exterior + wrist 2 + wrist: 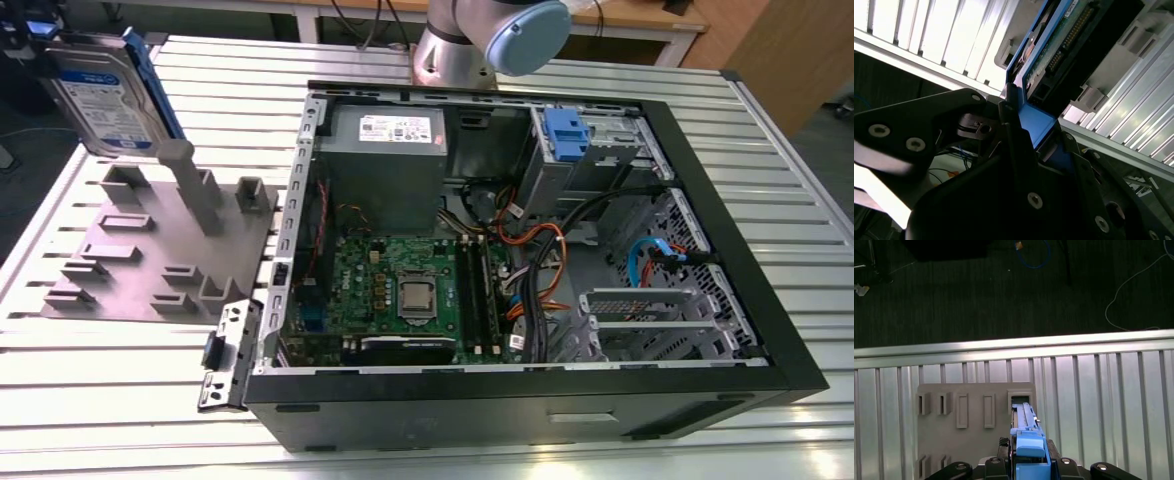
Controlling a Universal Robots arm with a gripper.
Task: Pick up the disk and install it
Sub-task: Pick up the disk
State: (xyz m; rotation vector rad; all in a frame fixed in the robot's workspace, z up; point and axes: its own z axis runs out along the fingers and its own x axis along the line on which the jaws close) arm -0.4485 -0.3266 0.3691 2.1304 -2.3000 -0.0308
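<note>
The disk (107, 95) stands on edge at the exterior view's far left, its white-and-blue label facing the camera and a blue rail along its side. My gripper (40, 30) is shut on its upper end. The disk's lower edge sits right at the top of a tall post on the grey fixture plate (147, 250); I cannot tell if they touch. In the first wrist view the disk (1026, 427) is edge-on, its blue rail clamped in my gripper (1029, 462), above a slot in the plate (969, 430). The second wrist view shows the disk's (1064, 45) circuit board and blue rail.
An open computer case (747, 250) lies on the slatted metal table (801, 150), to the exterior view's right of the fixture. Inside are a grey power supply (387, 135), the motherboard (400, 290), cables, and a silver drive cage with a blue latch (567, 135). The arm's base (467, 45) stands behind the case.
</note>
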